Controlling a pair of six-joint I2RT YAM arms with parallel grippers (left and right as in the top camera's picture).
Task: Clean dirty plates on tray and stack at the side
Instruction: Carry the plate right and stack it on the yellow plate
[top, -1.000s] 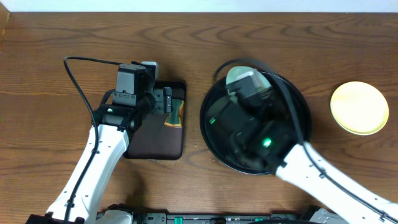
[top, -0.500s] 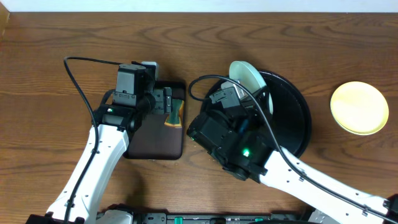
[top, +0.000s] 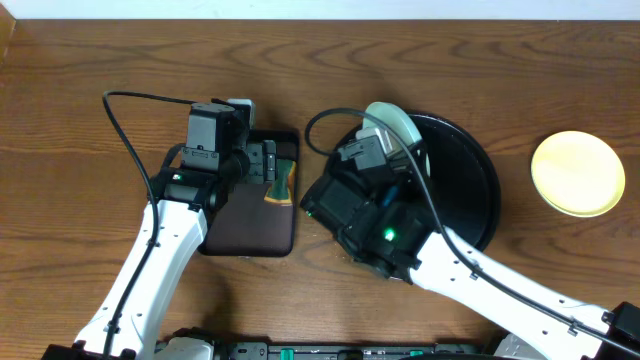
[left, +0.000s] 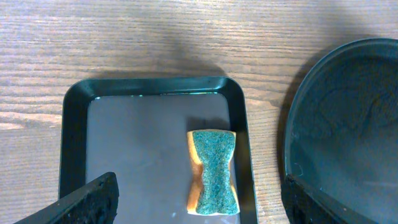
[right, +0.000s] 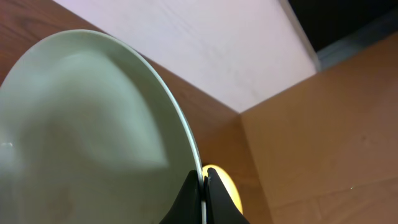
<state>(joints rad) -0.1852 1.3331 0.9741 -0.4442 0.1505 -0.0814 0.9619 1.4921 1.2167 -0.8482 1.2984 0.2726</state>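
A pale mint-white plate (right: 87, 137) is held tilted up on its edge, with my right gripper (right: 203, 186) shut on its rim. From overhead this plate (top: 396, 124) hangs over the far left edge of the round black tray (top: 475, 190). A pale yellow plate (top: 578, 173) lies flat on the table to the right of the tray, and its edge (right: 222, 182) shows behind the right fingers. My left gripper (left: 199, 210) stands open above a small rectangular tray (left: 124, 155). A green and yellow sponge (left: 212, 180) lies between its fingers, untouched.
The rectangular dark tray (top: 250, 215) lies just left of the round tray, with a narrow strip of wood between them. My right arm (top: 380, 225) crosses the round tray's left side. A black cable (top: 115, 110) loops behind the left arm.
My right arm has moved slightly left over the round tray, carrying the mint-white plate up on its edge. The left arm has not moved.
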